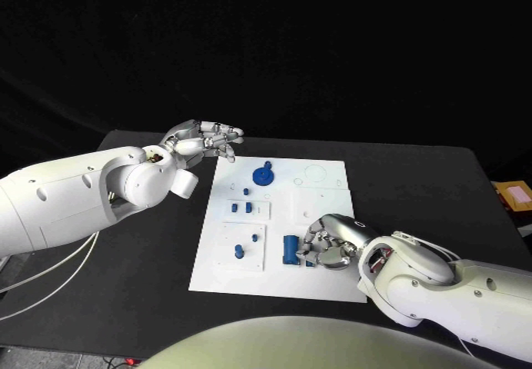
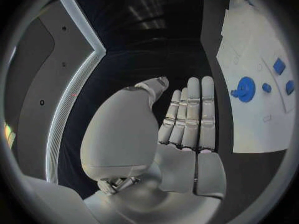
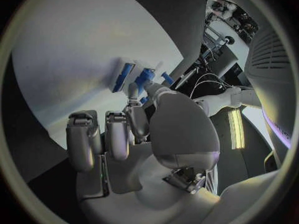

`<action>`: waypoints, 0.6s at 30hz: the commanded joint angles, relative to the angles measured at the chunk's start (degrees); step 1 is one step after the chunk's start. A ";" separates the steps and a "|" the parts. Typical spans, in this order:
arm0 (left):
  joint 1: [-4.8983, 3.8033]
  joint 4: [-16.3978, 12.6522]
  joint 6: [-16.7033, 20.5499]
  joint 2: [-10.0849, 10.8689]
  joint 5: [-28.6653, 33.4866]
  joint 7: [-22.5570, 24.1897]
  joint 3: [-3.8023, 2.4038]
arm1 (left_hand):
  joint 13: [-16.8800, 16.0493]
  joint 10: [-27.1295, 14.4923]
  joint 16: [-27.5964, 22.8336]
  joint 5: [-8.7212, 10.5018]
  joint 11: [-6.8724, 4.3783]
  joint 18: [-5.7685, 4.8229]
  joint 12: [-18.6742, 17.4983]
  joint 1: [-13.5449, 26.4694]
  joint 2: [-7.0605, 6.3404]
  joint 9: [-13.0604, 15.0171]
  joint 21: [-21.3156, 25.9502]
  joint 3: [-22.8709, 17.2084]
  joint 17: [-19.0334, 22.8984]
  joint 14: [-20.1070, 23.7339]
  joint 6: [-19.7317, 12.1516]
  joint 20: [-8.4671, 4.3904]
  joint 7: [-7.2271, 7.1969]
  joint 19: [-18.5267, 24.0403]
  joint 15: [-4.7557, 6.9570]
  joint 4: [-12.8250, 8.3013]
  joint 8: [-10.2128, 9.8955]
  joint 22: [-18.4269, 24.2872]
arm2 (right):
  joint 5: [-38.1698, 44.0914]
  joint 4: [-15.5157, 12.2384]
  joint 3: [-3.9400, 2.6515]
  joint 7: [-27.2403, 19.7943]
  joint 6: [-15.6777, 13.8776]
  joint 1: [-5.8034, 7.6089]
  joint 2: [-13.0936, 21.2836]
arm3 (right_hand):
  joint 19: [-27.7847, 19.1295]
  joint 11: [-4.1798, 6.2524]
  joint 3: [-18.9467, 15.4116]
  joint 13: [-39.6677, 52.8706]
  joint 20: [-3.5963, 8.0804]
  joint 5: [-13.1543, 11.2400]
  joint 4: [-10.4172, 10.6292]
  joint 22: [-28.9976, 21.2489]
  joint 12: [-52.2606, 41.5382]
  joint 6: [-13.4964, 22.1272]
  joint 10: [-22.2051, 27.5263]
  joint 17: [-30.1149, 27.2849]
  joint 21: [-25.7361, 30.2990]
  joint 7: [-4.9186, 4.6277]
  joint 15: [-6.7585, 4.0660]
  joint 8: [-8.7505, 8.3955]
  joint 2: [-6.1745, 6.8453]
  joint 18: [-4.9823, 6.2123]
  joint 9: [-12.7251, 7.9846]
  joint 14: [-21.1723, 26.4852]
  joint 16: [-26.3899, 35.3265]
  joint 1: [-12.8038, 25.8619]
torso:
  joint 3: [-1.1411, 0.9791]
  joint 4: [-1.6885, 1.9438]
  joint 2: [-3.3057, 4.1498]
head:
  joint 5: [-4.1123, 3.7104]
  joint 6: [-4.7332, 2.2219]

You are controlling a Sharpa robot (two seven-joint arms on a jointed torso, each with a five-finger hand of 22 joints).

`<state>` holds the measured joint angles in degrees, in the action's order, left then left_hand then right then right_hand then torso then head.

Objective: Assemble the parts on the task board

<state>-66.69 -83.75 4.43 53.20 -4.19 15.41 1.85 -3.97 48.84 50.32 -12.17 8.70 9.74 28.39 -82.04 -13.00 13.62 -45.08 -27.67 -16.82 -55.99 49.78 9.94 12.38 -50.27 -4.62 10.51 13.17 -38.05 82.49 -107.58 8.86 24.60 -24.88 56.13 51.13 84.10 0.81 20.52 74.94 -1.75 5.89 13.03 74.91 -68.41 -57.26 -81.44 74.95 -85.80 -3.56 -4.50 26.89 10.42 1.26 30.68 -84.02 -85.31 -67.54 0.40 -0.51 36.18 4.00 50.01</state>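
Note:
The white task board (image 1: 321, 231) lies mid-table. On it are a round blue part (image 1: 264, 175), two small blue parts (image 1: 242, 207) in a square inset, two more (image 1: 240, 250) nearer me, and a long blue part (image 1: 290, 248). My right hand (image 1: 333, 242) is well above the board's near right area. In the right wrist view, thumb and a fingertip are in front of a small blue part (image 3: 144, 78), with the long blue part (image 3: 123, 77) just beside it. My left hand (image 1: 205, 142) hovers off the board's far left corner, fingers extended (image 2: 190, 114), holding nothing.
The black table (image 1: 421, 192) surrounds the board. An orange and white object (image 1: 517, 194) lies at the table's far right edge. In the left wrist view the board (image 2: 249, 119) shows with the round blue part (image 2: 244, 89) and small blue pieces (image 2: 279, 65).

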 commanded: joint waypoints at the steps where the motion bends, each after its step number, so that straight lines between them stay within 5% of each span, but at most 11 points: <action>1: 0.00 -0.04 -0.74 -0.18 -0.07 0.56 0.10 | -0.09 -0.41 -0.22 0.09 0.13 0.75 0.18 0.49 -0.12 0.10 0.25 0.15 -0.09 0.36 -0.45 0.29 -0.11 -0.30 -0.17 -0.27 -0.30 0.10 | -8.93 0.06 -0.04 -11.66 -5.21 0.43 1.39 | 2.91 -0.69 -0.52 -0.62 -0.45 0.39 0.06 13.03 2.09 1.85 1.38 3.53 2.59 -0.74 0.62 -0.88 1.00 0.25 -0.25 -3.60 1.02 -0.47 | 0.28 -0.18 -0.43 | -0.30 -0.01; 6: 0.41 0.38 0.96 -0.78 -0.01 2.53 0.49 | -0.15 -0.10 -0.56 0.16 -0.14 0.66 0.47 0.86 -0.06 0.26 0.94 0.27 -0.09 1.54 -0.06 0.41 -0.76 0.39 -0.25 -0.22 -0.04 0.40 | -28.25 4.73 -0.06 -27.13 -7.40 2.37 1.99 | -2.18 -2.13 0.52 -6.35 -1.71 1.75 -1.40 9.61 10.81 5.16 7.43 -1.59 13.71 -2.27 1.88 -2.10 -0.14 2.48 -0.41 -2.12 4.33 -4.25 | 0.71 -0.56 -1.34 | -1.06 -0.01; 8: 0.85 0.56 2.22 -1.18 0.23 3.89 0.56 | -0.14 0.36 -0.58 0.17 -0.36 0.56 0.64 0.98 0.05 0.44 1.86 0.23 -0.16 2.55 0.47 0.53 -1.29 1.57 -0.25 -0.28 0.30 0.74 | -37.67 8.25 -0.12 -32.45 -6.80 3.50 1.55 | -9.13 -3.32 1.98 -15.13 -2.66 2.24 -2.66 5.06 23.79 7.78 16.90 -10.53 27.74 -3.61 3.00 -2.92 -1.04 5.00 -0.50 1.96 10.57 -6.58 | 0.80 -0.73 -1.71 | -1.44 -0.42; 13: 1.83 1.87 4.66 -2.86 1.54 7.02 0.63 | 0.39 3.34 -6.68 0.21 -0.10 -0.50 -2.50 1.69 0.15 0.90 11.21 -1.34 2.42 8.12 1.06 2.65 -1.93 9.94 -1.73 -0.03 0.78 5.25 | -52.59 15.88 -0.42 -39.73 -4.32 5.53 0.09 | -20.80 -5.29 6.03 -24.80 -4.49 2.23 -4.16 -5.11 33.36 11.59 23.61 -29.41 52.74 -5.69 4.78 -4.56 -1.39 8.75 -1.90 12.28 26.35 -8.35 | 0.80 -0.56 -2.66 | -1.96 -1.52; 18: 2.63 4.44 7.03 -4.94 3.79 10.01 0.65 | 0.38 7.10 -18.81 0.34 0.77 0.31 -11.39 2.33 -0.27 0.90 22.80 -2.70 6.11 9.78 1.04 6.01 -2.10 12.97 -3.36 -0.01 0.49 12.77 | -64.65 23.98 -0.98 -45.13 -1.40 6.74 -2.79 | -28.36 -7.89 10.89 -41.84 -6.93 0.82 -5.00 -13.73 47.81 12.28 26.73 -39.84 65.09 -7.01 7.48 -6.97 -0.40 8.81 -4.72 24.83 42.26 -7.86 | 0.79 -0.34 -3.69 | -2.40 -4.23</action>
<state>-64.19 -79.90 8.24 48.64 -3.05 20.70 2.55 -3.65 55.47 32.98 -12.17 9.33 9.74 18.12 -80.44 -13.24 14.60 -23.63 -30.16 -11.08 -46.39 50.69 15.50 10.63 -37.52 -7.85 10.57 13.84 -26.18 33.00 -84.91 7.95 -11.57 -29.25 62.71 48.89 56.68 -6.49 30.94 35.04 -8.43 7.03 8.17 62.09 -22.20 -45.44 -54.26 36.03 -22.01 -10.65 2.66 20.27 9.18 9.37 26.30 -60.63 -44.75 -75.63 1.16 -0.97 33.36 1.81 46.88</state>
